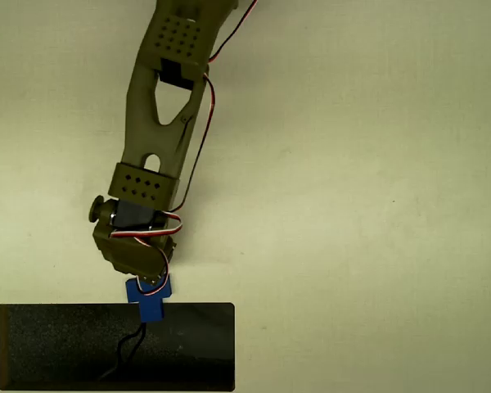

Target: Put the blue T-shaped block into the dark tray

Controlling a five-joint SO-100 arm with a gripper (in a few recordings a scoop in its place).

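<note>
1. Overhead, the olive-green arm (pixel 159 123) reaches down the pale worktop (pixel 376 205) toward the dark tray (pixel 65 348) at the bottom left.
2. Its jaws (pixel 150 286) sit over the blue T-shaped block (pixel 150 301); whether they grip it cannot be told.
3. Block's stem overlaps the tray's upper rim; its crossbar lies just outside.
4. A thin dark line (pixel 129 348) crosses the tray floor.

Plain pale cream table (pixel 376 164), matte and evenly lit, with faint tiny specks.
</note>
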